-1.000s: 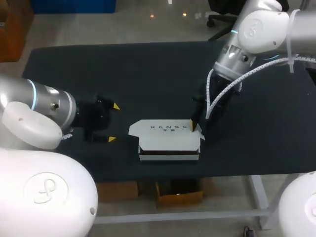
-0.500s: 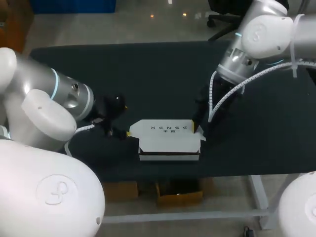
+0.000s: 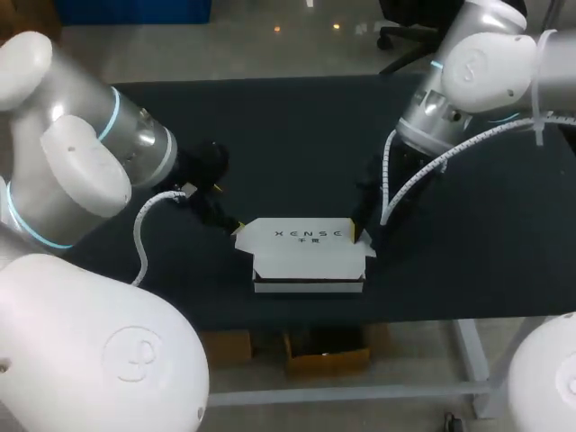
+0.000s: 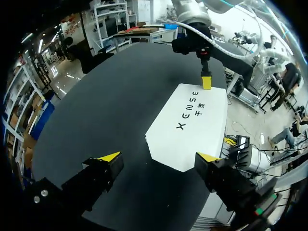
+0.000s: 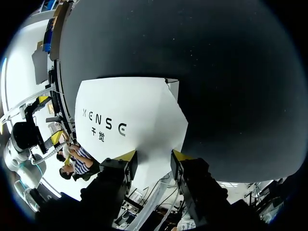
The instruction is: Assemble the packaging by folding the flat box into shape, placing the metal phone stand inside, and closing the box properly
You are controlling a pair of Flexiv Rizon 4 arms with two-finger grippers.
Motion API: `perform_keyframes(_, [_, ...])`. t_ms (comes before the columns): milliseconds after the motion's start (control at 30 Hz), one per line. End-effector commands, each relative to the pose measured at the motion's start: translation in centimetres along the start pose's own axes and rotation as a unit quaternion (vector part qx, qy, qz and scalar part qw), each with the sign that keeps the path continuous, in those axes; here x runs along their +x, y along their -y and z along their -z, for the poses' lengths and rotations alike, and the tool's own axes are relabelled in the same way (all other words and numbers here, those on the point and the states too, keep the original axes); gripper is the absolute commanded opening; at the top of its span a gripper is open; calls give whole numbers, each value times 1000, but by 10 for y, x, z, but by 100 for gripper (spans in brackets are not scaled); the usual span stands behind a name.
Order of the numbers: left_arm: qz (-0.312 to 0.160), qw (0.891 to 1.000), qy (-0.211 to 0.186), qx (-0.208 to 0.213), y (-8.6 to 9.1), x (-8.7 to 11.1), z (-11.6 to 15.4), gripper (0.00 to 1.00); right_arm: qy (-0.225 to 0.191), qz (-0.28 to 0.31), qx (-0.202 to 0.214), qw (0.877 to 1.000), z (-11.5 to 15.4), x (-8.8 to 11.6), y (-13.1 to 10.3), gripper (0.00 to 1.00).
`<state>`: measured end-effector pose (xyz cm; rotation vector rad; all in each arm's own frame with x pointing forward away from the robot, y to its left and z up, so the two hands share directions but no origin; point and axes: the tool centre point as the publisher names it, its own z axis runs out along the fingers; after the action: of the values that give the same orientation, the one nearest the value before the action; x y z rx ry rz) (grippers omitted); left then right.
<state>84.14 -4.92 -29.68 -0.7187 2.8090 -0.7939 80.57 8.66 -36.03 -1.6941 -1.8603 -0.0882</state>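
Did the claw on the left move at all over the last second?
Yes. The left claw swung rightward toward the white box, which stayed put, and is now at the box's left end.

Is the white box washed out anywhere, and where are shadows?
Head view: the white cardboard box is evenly lit, a dark shadowed slit along its front. Right wrist view: its top glares plain white. Left wrist view: the black table has a sheen.

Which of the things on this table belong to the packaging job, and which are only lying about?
Belong to the job:
white box
left gripper, at one end of the box
right gripper, at the other end

Only there:
black table

The metal phone stand is not in view.
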Motion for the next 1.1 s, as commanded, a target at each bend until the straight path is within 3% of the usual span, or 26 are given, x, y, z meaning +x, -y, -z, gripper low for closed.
perform_keyframes(33, [1,994,-28,-102,4,-3,5,100,2,0,-4,1000,0,1,1,42])
perform_keyframes(667, [1,994,-28,-102,4,-3,5,100,14,-28,-3,1000,0,2,1,40])
perform_keyframes(833, [122,989,-19,-84,2,-1,-8,100,13,-27,-3,1000,-1,2,1,40])
perform_keyframes(933, [180,977,41,-102,2,5,-22,100,13,-28,-4,1000,-1,2,1,40])
perform_keyframes(967, [189,974,67,-104,1,7,-23,100,13,-28,-4,1000,-1,2,1,40])
perform_keyframes(1100, [189,974,67,-104,1,7,-23,100,14,-30,-4,999,-2,1,1,40])
